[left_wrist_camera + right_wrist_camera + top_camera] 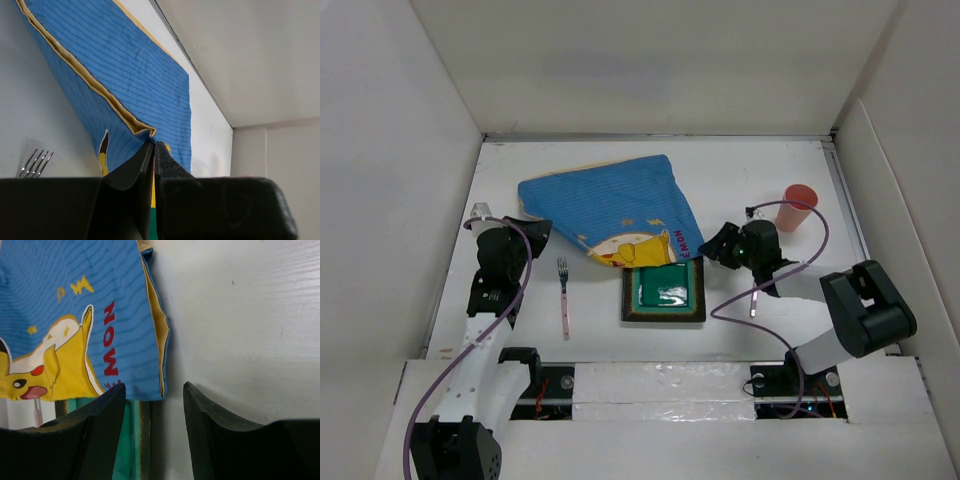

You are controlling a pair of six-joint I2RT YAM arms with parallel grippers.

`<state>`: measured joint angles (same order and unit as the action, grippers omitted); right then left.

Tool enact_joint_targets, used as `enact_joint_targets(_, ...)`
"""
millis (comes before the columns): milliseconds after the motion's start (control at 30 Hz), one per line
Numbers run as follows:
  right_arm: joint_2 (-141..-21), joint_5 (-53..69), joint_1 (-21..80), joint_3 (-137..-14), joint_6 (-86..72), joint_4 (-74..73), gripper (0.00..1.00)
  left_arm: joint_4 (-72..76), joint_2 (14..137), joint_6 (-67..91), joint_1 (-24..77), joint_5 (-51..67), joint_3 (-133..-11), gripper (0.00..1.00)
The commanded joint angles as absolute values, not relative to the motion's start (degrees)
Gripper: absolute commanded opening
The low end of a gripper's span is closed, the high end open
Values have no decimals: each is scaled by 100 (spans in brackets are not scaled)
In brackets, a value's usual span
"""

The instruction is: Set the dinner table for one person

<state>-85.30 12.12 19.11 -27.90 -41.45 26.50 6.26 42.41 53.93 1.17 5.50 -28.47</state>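
The dinner table is the big flat white top in the middle of the top view, with white walls around it. Its long side runs from left to right.

On the left, the left gripper is at the left corner of the blue placemat. Its two fingers are pressed together, and they pinch the yellow edge of the cloth.

Just to the right lies a fork with a pink handle. Its prongs point to the far wall and its handle points to the arms.

The placemat is folded into a lopsided shape. It has a yellow cartoon animal on it and the red letters MON. Its near corner lies over the far edge of a square green plate with a dark rim.

The right gripper is at the cloth's right corner. Its fingers are spread apart with the corner between them.

A pink cup stands upright on the far right.
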Motion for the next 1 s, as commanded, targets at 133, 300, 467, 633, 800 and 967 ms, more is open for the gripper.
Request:
enact_joint_targets(133, -8718, 1292, 1854, -2821, -4465, 3604, 45, 958, 4175, 5396, 141, 642, -2812, 0)
enact_joint_targets(300, -8921, 1371, 1802, -2821, -4500, 3753, 41, 958, 4192, 5397, 141, 642, -2830, 0)
enact_joint_targets(467, -9088, 1415, 1802, -2786, -4579, 3893, 36, 949, 4201, 5396, 141, 642, -2830, 0)
enact_joint_targets(633, -9009, 1362, 1749, -2707, -4597, 3902, 23, 993, 4201, 5423, 141, 659, -2804, 0)
enact_joint_targets(800, -8641, 1196, 1749, -2707, -4579, 3728, 13, 1002, 4219, 5440, 141, 642, -2891, 0)
enact_joint_targets(967, -8218, 906, 1802, -2978, -4369, 3279, 2, 1028, 4254, 5458, 141, 589, -2988, 0)
